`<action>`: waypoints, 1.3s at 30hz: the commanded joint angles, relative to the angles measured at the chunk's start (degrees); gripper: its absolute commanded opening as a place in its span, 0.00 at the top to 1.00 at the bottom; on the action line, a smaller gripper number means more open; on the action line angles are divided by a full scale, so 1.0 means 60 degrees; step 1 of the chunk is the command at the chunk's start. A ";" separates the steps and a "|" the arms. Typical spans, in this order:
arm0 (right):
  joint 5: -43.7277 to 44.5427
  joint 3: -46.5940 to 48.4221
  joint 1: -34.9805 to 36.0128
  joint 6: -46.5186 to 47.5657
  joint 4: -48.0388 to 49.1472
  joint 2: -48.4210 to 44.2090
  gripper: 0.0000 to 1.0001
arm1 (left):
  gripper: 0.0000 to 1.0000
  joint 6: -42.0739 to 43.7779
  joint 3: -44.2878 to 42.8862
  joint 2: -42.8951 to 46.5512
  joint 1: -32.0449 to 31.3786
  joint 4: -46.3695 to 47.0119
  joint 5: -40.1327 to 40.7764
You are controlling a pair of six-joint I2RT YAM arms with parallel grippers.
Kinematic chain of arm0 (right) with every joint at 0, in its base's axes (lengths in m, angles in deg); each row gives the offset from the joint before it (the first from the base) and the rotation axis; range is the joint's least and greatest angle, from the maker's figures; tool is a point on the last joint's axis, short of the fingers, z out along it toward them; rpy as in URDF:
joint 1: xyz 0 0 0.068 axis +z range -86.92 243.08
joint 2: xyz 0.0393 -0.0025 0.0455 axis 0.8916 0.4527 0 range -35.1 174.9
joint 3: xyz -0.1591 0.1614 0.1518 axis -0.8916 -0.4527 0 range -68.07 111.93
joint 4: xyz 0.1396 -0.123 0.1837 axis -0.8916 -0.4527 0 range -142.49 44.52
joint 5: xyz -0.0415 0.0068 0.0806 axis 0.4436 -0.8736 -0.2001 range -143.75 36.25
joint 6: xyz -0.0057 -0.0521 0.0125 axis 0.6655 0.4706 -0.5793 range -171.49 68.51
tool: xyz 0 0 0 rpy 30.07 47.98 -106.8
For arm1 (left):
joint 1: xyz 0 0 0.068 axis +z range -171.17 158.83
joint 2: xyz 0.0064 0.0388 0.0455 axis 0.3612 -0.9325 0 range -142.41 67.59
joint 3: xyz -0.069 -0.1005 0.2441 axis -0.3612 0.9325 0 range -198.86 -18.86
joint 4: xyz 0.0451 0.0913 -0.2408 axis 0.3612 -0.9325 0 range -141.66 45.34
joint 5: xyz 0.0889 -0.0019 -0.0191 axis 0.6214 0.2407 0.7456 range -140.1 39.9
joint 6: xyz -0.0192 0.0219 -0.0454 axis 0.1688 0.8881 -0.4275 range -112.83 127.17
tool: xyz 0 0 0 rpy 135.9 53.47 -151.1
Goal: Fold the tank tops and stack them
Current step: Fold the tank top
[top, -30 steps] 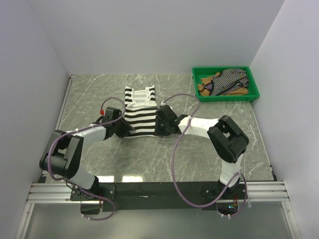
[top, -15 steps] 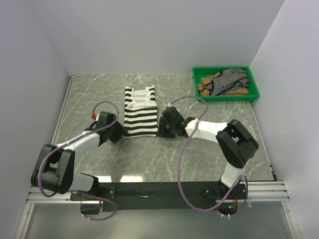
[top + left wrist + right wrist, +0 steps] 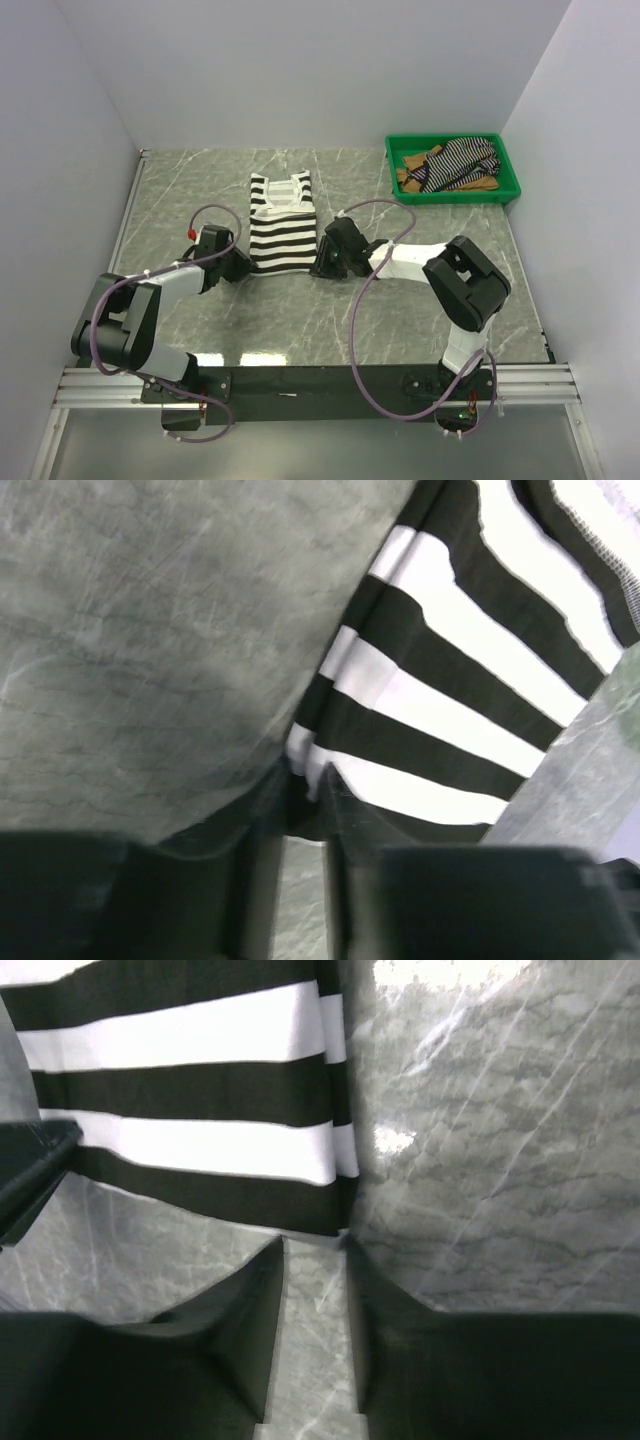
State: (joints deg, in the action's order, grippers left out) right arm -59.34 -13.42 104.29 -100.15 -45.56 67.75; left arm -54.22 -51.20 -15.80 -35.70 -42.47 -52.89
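Marbled grey table [image 3: 200, 190], wide-striped tank top [image 3: 280, 235] spread; white walls [image 3: 300, 70] around.

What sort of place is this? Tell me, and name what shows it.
Probably a robot lab test cell: plain white walls box in a grey marble-patterned tabletop, two white-and-black robot arms are bolted to a metal rail at its near edge, and a green plastic tray holds crumpled tops.

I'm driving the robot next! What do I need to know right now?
Left gripper: at the near-left corner of the wide-striped top, cloth at its tips; grip unclear.
Right gripper: open, just short of the near-right corner.
That top lies on the table.
Thin-striped top and tan top lie bunched in the green tray.
Done: nothing stacked.
Left: fold all three, stack them.
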 commanded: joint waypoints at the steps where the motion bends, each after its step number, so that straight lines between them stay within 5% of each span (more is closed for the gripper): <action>1: 0.0315 -0.0144 -0.0057 -0.0181 0.0247 0.0261 0.67 | 0.77 0.0094 0.0453 -0.0266 -0.0215 -0.0483 -0.0092; 8: 0.0887 0.0017 -0.0086 0.0390 -0.0265 -0.0148 0.91 | 0.99 0.0314 0.0424 0.0056 -0.0451 -0.0805 -0.0180; 20: 0.1179 -0.2545 0.1186 -0.0076 -0.0660 -0.3179 1.00 | 0.99 -0.0183 0.1506 0.3042 -0.1548 -0.2737 -0.0385; 25: 0.1414 -0.3014 0.2211 -0.0619 -0.0998 -0.4058 0.99 | 0.85 -0.0491 0.1756 0.4566 -0.1944 -0.3704 -0.0224; 29: 0.1487 -0.3395 0.2535 -0.1131 -0.1042 -0.4543 0.99 | 0.56 -0.0726 0.1903 0.5649 -0.1959 -0.4481 -0.0239; 39: 0.1604 -0.3601 0.2682 -0.1294 -0.1144 -0.4793 0.97 | 0.55 -0.2541 0.3103 0.7146 -0.2252 -0.4922 -0.0546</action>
State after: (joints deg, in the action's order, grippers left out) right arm -51.36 -34.75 119.88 -106.97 -52.23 40.73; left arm -64.90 -34.48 25.29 -48.37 -71.34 -55.27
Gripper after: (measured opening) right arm 0.034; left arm 0.446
